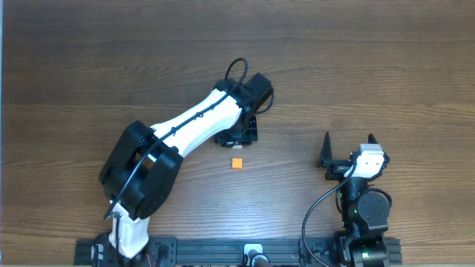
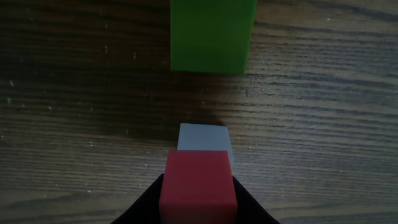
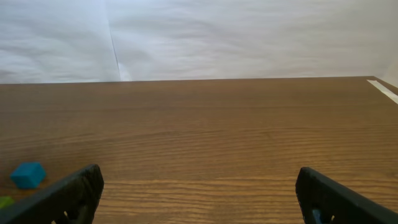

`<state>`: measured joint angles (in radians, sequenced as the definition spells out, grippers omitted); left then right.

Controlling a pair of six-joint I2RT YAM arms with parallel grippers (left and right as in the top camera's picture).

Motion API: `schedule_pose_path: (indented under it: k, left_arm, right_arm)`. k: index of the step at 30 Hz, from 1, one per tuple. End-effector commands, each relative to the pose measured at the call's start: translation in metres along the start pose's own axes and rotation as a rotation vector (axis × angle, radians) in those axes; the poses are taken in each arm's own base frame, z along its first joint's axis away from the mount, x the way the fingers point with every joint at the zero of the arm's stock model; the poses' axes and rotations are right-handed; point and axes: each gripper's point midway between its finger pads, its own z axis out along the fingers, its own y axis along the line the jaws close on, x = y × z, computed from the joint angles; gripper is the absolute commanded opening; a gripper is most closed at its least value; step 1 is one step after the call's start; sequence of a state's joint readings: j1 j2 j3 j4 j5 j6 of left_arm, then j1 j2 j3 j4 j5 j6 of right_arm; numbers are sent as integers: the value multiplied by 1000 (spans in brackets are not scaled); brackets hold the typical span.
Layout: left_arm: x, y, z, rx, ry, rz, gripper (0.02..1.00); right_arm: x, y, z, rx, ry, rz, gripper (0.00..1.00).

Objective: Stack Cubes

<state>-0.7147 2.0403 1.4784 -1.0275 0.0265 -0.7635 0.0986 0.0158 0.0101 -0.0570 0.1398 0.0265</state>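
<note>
Brown wood-grain table | white wall behind | left tool gripping red cube

Cubes: three (red cube, green cube, blue cube)
Arms: two (left arm, right arm)

We look straight down on the desk from overhead, with the arm bases along the bottom edge. The left wrist camera sits close above the wood, facing steeply down past the red cube in the left gripper. The right wrist camera sits low, facing almost level across the desk to a white backdrop. The overhead and right wrist views share the desk's far stretch.
</note>
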Motion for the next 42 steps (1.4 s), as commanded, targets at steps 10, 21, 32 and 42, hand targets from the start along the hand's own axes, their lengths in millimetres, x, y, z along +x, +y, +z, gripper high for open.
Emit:
schedule_pose_path:
  k: [10,21,32,42]
  left_arm:
    - [-3,-2,4,4,7,-11,321]
    - [-4,-2,4,4,6,-11,299]
    - [-4,-2,4,4,6,-11,294]
    - [-5,-4,3,14,0,-11,292]
  right_arm:
    - [1,-1,0,5,-2,2,991]
    - [1,-1,0,5,-2,2,991]
    - [1,-1,0,5,-2,2,991]
    - [1,-1,0,5,-2,2,991]
